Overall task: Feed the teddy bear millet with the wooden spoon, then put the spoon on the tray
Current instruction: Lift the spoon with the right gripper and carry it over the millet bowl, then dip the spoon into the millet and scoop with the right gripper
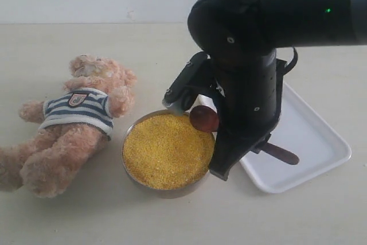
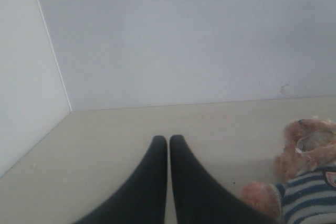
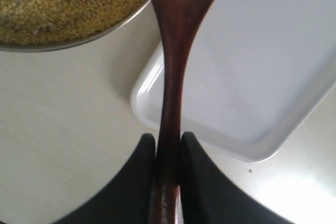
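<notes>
Nearest: round metal bowl (image 1: 172, 191) on the table (image 1: 172, 225), filled with yellow millet (image 1: 166, 150); teddy bear (image 1: 74, 124) lying face-up just beside it on the left, white tray (image 1: 312, 142) just beside it on the right. Above these: right hand (image 3: 168, 142) grasping the slim handle of the wooden spoon (image 3: 173, 77) between both fingers, the spoon's round end at the bowl's far right rim, its handle crossing over a corner of the tray. Farthest left: left hand (image 2: 168, 140) clenched, fingertips touching, high over bare table, with the bear near it to one side.
</notes>
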Controlling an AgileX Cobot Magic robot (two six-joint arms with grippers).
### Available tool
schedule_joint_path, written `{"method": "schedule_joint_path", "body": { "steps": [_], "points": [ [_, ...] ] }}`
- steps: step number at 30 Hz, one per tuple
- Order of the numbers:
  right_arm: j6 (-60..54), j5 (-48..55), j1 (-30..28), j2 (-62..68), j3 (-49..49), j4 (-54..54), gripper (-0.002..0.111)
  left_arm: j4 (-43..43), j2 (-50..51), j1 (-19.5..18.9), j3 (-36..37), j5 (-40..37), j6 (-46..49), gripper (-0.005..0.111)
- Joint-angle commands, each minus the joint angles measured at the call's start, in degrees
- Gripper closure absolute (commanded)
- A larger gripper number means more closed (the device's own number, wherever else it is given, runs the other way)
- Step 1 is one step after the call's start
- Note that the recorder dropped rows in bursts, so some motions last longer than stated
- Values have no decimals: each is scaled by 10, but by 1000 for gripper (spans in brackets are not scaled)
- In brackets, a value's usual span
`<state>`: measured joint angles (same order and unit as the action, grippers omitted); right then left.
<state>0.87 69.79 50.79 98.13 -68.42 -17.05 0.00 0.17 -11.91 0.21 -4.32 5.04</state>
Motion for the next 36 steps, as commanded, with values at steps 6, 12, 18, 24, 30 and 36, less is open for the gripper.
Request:
{"method": "schedule_joint_path", "body": {
  "steps": [6, 12, 18, 24, 30, 36],
  "points": [
    [50, 2, 45, 19, -3, -108, 109, 0, -2, 5, -2, 0, -3, 103],
    [57, -1, 58, 30, -3, -109, 109, 0, -2, 5, -2, 0, -3, 103],
    [71, -15, 58, 32, -3, -143, 109, 0, -2, 5, -2, -1, -3, 103],
    [73, -26, 58, 32, -3, -151, 109, 0, -2, 5, -2, -1, -3, 103],
    [73, -29, 58, 32, -3, -153, 109, 0, -2, 5, -2, -1, -3, 103],
    [69, -30, 58, 32, -3, -159, 109, 0, -2, 5, -2, 0, -3, 103]
  ]
}}
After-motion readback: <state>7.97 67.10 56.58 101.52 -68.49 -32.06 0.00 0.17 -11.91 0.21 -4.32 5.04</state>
